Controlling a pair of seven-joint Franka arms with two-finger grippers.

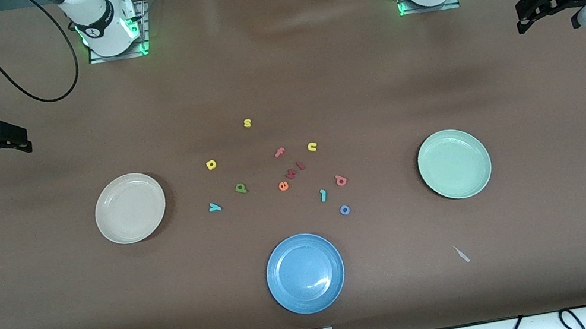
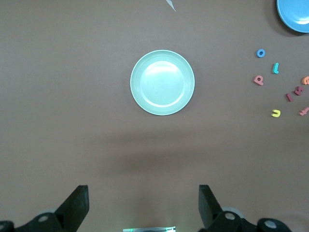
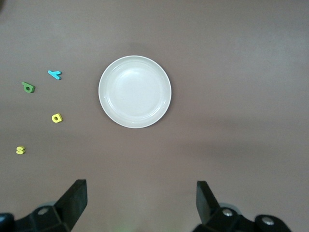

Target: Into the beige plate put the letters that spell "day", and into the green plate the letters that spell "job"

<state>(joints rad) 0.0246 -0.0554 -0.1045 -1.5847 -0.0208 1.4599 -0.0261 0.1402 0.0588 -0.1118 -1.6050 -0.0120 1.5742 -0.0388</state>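
Both arms wait high at the ends of the table, nothing held. Left gripper [image 1: 526,21] hangs over the bare tabletop at the left arm's end, fingers [image 2: 77,205] spread wide, empty. Right gripper [image 1: 20,140] hangs over the right arm's end, fingers [image 3: 75,200] also spread wide, empty. Beige plate [image 1: 130,207] sits empty toward the right arm's end; green plate [image 1: 454,164] sits empty toward the left arm's end. Blue plate [image 1: 305,273] lies between them, nearest the front camera, also empty. All letters lie loose on the table between the beige and green plates, none touching a plate. Yellow rounded letter [image 1: 211,165], green rounded letter [image 1: 240,187] and teal y [image 1: 214,206] cluster on the beige plate's side, the y nearest the front camera of the three. Pinkish-red b [image 1: 340,180], teal j [image 1: 323,195] and blue o [image 1: 344,210] cluster on the green plate's side, the o nearest the blue plate. In the middle: orange e [image 1: 283,186], pink f [image 1: 280,152], yellow u [image 1: 312,147], with two small red letters [image 1: 294,170] beside the e. Yellow s [image 1: 247,123] lies farthest from the front camera. A small pale scrap [image 1: 461,254] lies on the table nearer the front camera than the green plate.
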